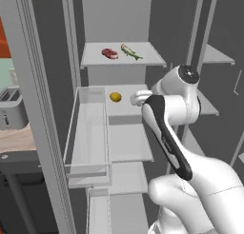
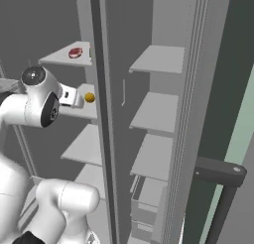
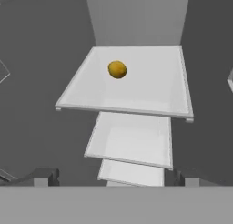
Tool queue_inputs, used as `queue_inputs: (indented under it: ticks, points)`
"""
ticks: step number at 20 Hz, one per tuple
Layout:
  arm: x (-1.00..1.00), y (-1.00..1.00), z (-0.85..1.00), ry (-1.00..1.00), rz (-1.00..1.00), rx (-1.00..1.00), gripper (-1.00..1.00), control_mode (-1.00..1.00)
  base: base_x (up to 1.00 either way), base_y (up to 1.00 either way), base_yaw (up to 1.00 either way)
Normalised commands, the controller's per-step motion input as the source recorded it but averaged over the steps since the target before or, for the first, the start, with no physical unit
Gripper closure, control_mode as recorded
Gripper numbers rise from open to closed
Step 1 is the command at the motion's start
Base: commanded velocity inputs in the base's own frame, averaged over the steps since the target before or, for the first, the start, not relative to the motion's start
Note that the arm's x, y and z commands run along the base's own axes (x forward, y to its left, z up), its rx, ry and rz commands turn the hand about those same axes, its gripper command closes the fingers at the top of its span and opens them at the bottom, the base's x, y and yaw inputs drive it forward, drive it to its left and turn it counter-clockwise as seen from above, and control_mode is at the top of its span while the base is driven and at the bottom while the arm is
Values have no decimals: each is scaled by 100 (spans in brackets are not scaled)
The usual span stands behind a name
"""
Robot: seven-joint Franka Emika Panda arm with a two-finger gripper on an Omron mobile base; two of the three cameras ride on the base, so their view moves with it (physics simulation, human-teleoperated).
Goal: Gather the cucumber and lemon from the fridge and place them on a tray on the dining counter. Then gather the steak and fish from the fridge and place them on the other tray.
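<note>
Pincer spread wide, lemon lying well beyond it.

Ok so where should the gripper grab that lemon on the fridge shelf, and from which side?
Grip the lemon across its rounded middle, coming down and in from the shelf's open front edge. It sits alone with bare shelf all round, so the fingers have room either side. The gripper is open.

Steak and fish share 1 fridge shelf; lemon below.
</note>
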Motion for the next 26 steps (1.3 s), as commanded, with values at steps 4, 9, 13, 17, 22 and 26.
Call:
queue_inputs:
  ticks: [4, 9, 13, 17, 22, 26]
  points:
    - [70, 13, -4, 14, 0, -1, -100, -100, 0, 0, 0]
    - [55, 15, -8, 8, 0, -1, -100, -100, 0, 0, 0]
    - [48, 14, -14, 2, 0, 0, -100, -100, 0, 0, 0]
    - [23, 2, -32, -2, 0, -1, -100, -100, 0, 0, 0]
    - [30, 0, -32, -1, 0, 0, -100, -100, 0, 0, 0]
    - [42, 0, -20, -1, 0, 0, -100, -100, 0, 0, 0]
